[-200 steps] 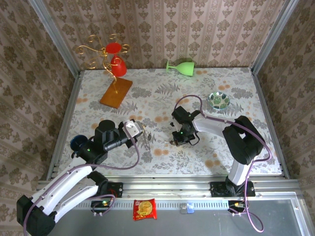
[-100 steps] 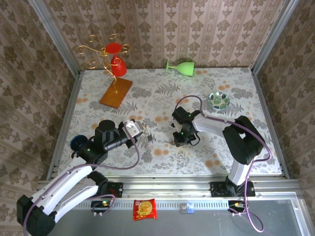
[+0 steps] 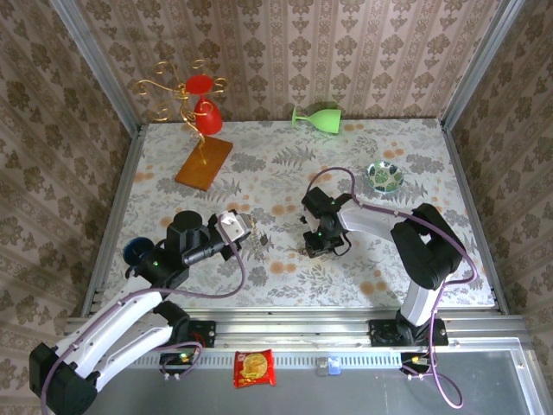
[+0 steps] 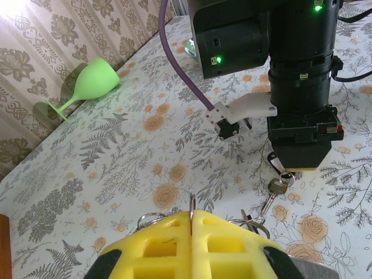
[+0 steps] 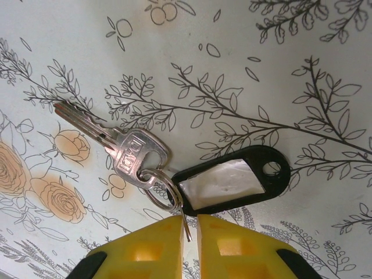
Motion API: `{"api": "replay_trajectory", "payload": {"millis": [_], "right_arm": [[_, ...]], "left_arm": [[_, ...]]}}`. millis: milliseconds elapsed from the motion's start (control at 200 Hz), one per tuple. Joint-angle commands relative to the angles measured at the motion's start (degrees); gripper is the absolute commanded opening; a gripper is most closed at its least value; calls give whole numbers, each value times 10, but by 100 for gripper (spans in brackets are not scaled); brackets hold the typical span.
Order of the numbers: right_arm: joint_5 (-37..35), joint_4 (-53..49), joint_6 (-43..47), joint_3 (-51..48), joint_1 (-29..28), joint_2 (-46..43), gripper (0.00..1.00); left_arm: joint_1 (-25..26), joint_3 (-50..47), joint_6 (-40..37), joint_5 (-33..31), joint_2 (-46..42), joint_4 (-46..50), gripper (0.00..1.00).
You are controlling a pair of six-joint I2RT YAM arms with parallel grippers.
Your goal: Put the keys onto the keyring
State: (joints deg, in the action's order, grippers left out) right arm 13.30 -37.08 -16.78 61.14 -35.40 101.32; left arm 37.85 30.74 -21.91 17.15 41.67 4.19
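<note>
Left gripper [image 4: 191,216] has stayed still since a second ago, clamped on the edge of the keyring [image 4: 191,201] so the loop stands up off the table [image 4: 116,145]. Right gripper [image 5: 190,224] sits low over the key [image 5: 131,152] and black tag [image 5: 229,185] lying flat. Its jaws have eased a crack apart with the small ring [image 5: 178,209] loose in the gap — probably re-gripping to thread it.

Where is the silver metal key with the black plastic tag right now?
In the right wrist view, the silver metal key lies on the flowered table, joined by a small ring to the black plastic tag, just ahead of the right gripper.
</note>
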Motion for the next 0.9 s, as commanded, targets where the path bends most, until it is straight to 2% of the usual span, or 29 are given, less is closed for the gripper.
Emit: {"api": "replay_trajectory", "payload": {"millis": [0,460,730,890], "right_arm": [[3,-5,-10,16,2,6,16],[8,-7,-9,20,1,18,15],[7,-15,-6,23,1,10,8],[1,-25,-2,27,1,7,14]], "left_arm": [[-1,-1,-2,13,-2,-28,0],[-1,-2,-2,14,-2,-26,0],[-1,0,-3,14,-3,-25,0],[-1,0,-4,14,-1,-26,0]]}}
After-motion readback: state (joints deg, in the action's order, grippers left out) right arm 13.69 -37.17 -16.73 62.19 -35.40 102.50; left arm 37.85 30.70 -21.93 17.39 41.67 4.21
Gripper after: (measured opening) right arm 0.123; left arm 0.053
